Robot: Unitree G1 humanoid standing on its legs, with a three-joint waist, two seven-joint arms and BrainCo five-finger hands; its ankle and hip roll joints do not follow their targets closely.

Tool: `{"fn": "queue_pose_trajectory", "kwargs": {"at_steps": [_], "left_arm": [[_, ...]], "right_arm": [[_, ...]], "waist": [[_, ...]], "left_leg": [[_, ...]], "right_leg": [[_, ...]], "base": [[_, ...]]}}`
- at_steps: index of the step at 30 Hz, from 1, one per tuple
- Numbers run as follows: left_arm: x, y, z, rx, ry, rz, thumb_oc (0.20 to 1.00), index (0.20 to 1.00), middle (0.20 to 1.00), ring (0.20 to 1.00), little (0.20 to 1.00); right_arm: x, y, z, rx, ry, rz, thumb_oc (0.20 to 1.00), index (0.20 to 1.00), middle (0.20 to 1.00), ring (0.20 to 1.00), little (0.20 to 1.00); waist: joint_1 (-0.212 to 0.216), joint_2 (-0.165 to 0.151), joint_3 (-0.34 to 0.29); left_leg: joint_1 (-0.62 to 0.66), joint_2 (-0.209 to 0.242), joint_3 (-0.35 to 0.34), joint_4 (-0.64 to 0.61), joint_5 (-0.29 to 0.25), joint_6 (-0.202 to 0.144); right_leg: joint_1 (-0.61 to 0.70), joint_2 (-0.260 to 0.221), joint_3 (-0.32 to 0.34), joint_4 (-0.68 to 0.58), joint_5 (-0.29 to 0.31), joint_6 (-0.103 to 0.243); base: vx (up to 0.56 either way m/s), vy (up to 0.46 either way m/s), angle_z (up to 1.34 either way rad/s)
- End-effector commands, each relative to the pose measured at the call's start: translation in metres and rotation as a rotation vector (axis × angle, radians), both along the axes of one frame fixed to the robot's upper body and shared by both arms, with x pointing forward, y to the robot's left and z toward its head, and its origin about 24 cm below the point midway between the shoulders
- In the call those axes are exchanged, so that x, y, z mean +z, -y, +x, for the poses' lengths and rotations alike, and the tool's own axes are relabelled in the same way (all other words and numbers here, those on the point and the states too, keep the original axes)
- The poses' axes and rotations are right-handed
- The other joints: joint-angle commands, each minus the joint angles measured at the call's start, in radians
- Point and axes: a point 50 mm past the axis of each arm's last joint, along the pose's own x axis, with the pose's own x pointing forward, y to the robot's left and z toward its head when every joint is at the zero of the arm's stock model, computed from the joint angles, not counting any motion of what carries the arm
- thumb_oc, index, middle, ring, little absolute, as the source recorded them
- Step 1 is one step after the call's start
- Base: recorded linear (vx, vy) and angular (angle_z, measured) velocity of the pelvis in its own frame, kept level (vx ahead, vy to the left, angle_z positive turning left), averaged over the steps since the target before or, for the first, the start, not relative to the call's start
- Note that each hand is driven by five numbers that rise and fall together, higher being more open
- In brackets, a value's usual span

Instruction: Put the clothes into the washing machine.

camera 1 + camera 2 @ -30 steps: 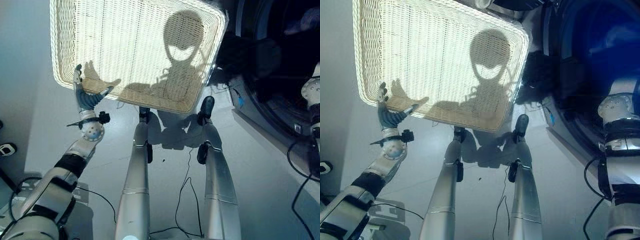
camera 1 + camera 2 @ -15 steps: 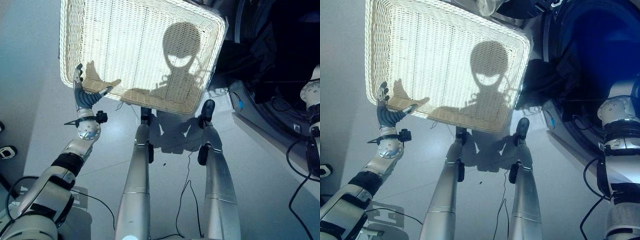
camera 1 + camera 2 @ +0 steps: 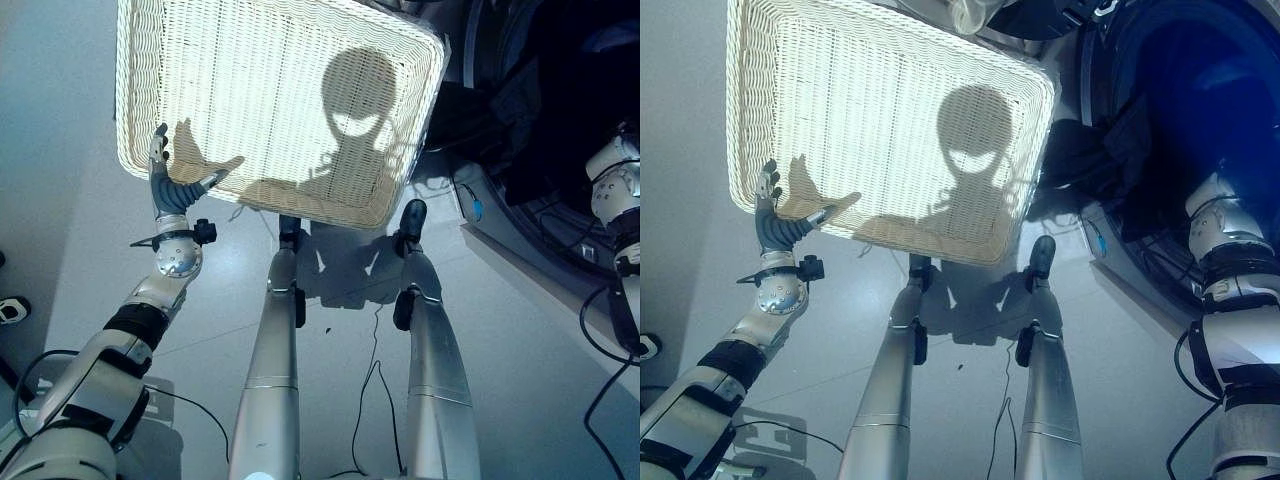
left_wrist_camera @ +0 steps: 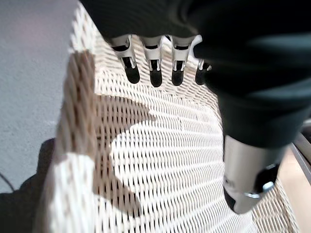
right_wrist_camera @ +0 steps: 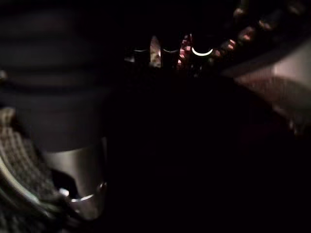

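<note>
Wicker, white and bare inside: basket on the floor, just left of the washer. Left hand at the basket's near left corner, fingers straight and relaxed over the rim, thumb spread apart, grasping nothing. Right arm reaching into the washer's dark round mouth, right hand deep in shadow there; cannot tell whether clenched, released or grasping cloth. Dark clothes bunched at the lip of the drum, partly inside and, by the look of it, partly hanging over the door seal. Judging from the bare basket, near the end of the job, with only the last push into the drum in hand. To do that step well: drive the bundle deep towards the back of the drum rather than letting go at the lip; sweep any trailing sleeve or hem clear of the seal so nothing slips back out to the floor or catches in the door; release only once the cloth rests well inside; draw the hand out straight, wary of snagging fabric on the fingers. No call meanwhile to move the left hand from the basket.
</note>
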Motion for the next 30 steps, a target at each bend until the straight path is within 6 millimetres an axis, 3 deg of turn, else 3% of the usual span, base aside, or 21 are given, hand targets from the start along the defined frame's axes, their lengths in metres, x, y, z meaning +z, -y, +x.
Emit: {"fn": "queue_pose_trajectory", "kwargs": {"at_steps": [1, 2, 6, 10, 18, 30], "left_arm": [[0.009, -0.002, 0.001, 0.026, 0.061, -0.082, 1.0, 1.0, 1.0, 1.0, 1.0], [0.008, 0.002, 0.001, 0.019, 0.062, -0.082, 1.0, 1.0, 1.0, 1.0, 1.0], [0.008, 0.005, 0.001, 0.018, 0.066, -0.086, 1.0, 1.0, 1.0, 1.0, 1.0], [0.007, 0.01, 0.001, 0.012, 0.075, -0.094, 1.0, 1.0, 1.0, 1.0, 1.0], [0.011, 0.011, 0.003, 0.008, 0.091, -0.103, 1.0, 1.0, 1.0, 1.0, 1.0], [0.018, 0.014, 0.005, 0.009, 0.106, -0.097, 1.0, 1.0, 1.0, 1.0, 1.0]], "right_arm": [[0.071, 0.046, -0.063, -0.283, 0.084, -0.218, 1.0, 1.0, 1.0, 1.0, 1.0], [0.075, 0.034, -0.057, -0.305, 0.073, -0.291, 1.0, 1.0, 1.0, 1.0, 1.0], [0.078, 0.02, -0.052, -0.336, 0.064, -0.359, 1.0, 1.0, 1.0, 1.0, 1.0], [0.085, -0.007, -0.046, -0.426, 0.024, -0.593, 1.0, 1.0, 1.0, 1.0, 1.0], [0.067, -0.013, -0.037, -0.421, -0.022, -0.623, 1.0, 1.0, 1.0, 1.0, 1.0], [0.047, -0.025, -0.024, -0.372, -0.183, -0.861, 1.0, 1.0, 1.0, 1.0, 1.0]], "waist": [[-0.005, 0.02, -0.008], [-0.003, 0.026, -0.008], [-0.004, 0.029, -0.008], [-0.007, 0.039, -0.008], [-0.012, 0.045, -0.008], [-0.024, 0.036, -0.008]], "left_leg": [[0.046, -0.086, -0.004, -0.016, -0.035, 0.079], [0.04, -0.088, -0.005, -0.015, -0.037, 0.08], [0.035, -0.089, -0.003, -0.014, -0.038, 0.082], [0.019, -0.09, 0.004, -0.005, -0.043, 0.084], [0.007, -0.087, 0.01, 0.0, -0.048, 0.083], [-0.007, -0.087, 0.017, 0.002, -0.045, 0.086]], "right_leg": [[0.048, 0.104, -0.092, 0.047, -0.062, 0.021], [0.041, 0.102, -0.092, 0.05, -0.064, 0.022], [0.034, 0.103, -0.091, 0.054, -0.068, 0.021], [0.014, 0.101, -0.088, 0.066, -0.074, 0.025], [0.004, 0.101, -0.086, 0.071, -0.082, 0.027], [-0.012, 0.104, -0.09, 0.076, -0.076, 0.031]], "base": [[0.0, 0.0, 0.0], [0.0, 0.0, 0.0], [0.0, 0.0, 0.0], [0.0, 0.004, -0.01], [0.0, 0.001, 0.0], [0.0, 0.0, 0.0]]}}
